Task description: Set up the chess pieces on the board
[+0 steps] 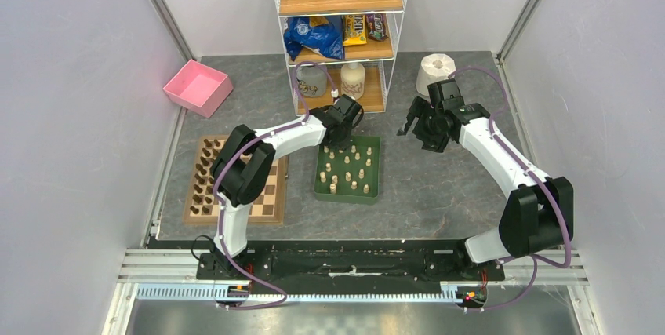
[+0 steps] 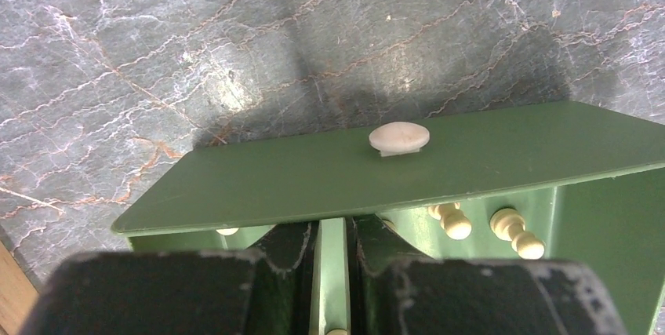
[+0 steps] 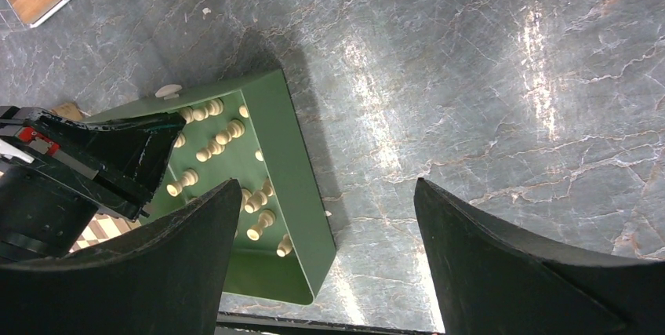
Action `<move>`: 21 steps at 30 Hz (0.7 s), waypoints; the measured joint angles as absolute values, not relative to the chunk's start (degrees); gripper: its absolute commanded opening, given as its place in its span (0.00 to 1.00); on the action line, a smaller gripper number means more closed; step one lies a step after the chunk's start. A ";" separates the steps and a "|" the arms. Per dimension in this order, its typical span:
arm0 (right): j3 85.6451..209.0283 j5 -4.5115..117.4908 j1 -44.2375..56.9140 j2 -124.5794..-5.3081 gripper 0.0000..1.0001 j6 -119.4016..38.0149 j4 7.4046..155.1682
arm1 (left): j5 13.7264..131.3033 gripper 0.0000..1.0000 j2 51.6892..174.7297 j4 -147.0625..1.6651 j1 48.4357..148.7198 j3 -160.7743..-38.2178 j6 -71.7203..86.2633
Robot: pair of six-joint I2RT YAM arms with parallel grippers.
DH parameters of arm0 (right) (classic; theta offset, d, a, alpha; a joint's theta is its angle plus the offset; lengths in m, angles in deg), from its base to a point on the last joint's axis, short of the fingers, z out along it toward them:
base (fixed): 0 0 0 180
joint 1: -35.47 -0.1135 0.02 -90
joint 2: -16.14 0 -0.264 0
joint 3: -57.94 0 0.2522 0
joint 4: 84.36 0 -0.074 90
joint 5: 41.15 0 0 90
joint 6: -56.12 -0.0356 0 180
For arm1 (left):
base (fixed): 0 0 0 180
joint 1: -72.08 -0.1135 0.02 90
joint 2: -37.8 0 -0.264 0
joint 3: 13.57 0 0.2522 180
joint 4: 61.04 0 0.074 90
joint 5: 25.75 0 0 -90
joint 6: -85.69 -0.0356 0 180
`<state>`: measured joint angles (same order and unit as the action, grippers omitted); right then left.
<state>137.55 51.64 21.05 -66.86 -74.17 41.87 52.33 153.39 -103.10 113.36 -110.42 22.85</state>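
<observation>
we had the left gripper [image 2: 331,229] down in the green tray [image 2: 314,170] for the pale chess pieces [image 2: 455,223], jaws nearly shut (couldn't tell on what), right gripper [image 3: 328,186] hovering nearby, jaws wide open.

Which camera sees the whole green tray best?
The top external view: almost the whole green tray shows, pale pieces inside. The left wrist sees only one wall up close and part of the inside; the right wrist sees much of the tray, partly hidden by the left gripper.

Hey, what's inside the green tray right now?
Pale chess pieces, over a dozen, stand scattered inside the green tray; no dark ones show. The left gripper hangs over its far left corner and hides whatever sits beneath.
</observation>
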 measured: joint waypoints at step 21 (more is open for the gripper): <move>137.77 52.27 21.07 -67.98 0.89 -74.24 41.89 | 46.67 0.02 124.78 -103.88 106.91 -98.85 22.85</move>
<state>137.77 52.27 21.07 -67.98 -74.24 41.89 46.67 124.78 -103.88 106.91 -98.85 22.85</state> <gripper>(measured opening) 0.889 0.160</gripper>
